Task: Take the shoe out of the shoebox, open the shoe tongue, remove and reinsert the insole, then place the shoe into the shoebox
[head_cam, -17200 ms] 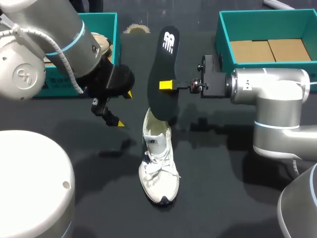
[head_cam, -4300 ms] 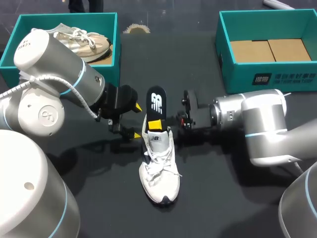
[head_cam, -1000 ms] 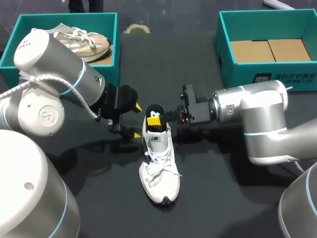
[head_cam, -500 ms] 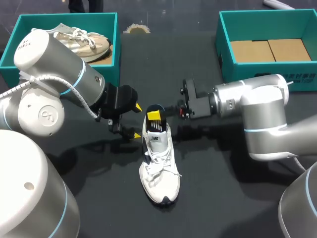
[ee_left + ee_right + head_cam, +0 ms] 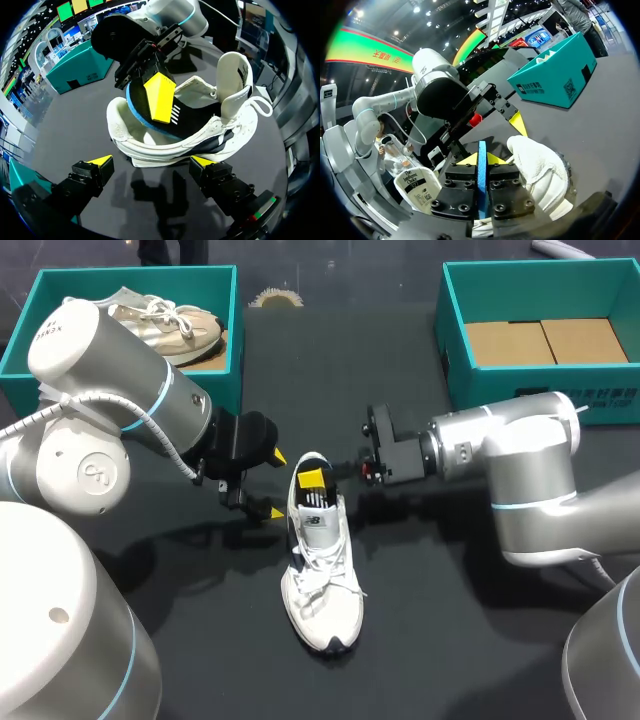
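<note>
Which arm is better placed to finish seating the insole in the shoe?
Right: the right end effector is shut on the insole, already mostly inside the white shoe. The left end effector is open beside the shoe, gripping nothing.

Dark print, too small to read, runs along the front wall of the teal shoebox [image 5: 560, 397] at the tabletop's far right corner. A dark logo patch marks the tongue [image 5: 318, 522] of the white shoe [image 5: 322, 590].
</note>
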Robot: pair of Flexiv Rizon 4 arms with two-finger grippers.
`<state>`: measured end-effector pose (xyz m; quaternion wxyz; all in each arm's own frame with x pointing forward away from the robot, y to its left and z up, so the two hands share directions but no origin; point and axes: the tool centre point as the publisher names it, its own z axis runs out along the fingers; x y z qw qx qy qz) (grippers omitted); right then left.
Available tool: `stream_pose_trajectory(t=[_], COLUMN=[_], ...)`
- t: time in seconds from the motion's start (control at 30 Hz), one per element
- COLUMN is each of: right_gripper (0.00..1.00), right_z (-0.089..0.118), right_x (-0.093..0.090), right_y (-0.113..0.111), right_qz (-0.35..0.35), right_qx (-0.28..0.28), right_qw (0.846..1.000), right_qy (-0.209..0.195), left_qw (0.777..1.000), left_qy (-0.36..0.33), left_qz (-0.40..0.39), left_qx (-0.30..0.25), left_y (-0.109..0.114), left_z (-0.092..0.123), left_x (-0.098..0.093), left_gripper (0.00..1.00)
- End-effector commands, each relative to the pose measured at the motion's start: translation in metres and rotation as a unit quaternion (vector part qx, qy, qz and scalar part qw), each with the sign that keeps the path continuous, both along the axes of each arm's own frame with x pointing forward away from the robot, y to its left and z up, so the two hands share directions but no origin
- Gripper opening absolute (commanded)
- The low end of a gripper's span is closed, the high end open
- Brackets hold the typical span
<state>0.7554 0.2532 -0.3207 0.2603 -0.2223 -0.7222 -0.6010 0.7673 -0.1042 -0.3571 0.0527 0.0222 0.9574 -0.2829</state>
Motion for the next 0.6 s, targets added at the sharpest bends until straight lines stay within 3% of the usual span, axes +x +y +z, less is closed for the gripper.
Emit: stream_pose_trajectory(t=[0.03,0.6], right_gripper=[0.00,0.00], right_z=[-0.004,-0.012], right_x=[-0.008,-0.023], right_y=[0.001,-0.003], right_qz=[-0.004,-0.011], right_qx=[-0.006,-0.019], right_qw=[1.000,0.999], right_qy=[0.007,0.026], left_qw=[1.000,1.000], left_qy=[-0.001,-0.001], left_qz=[0.000,0.000], left_qx=[0.000,0.000], left_y=[0.000,0.000], left_z=[-0.001,-0.001], left_x=[-0.001,-0.001], left_gripper=[1.00,1.00])
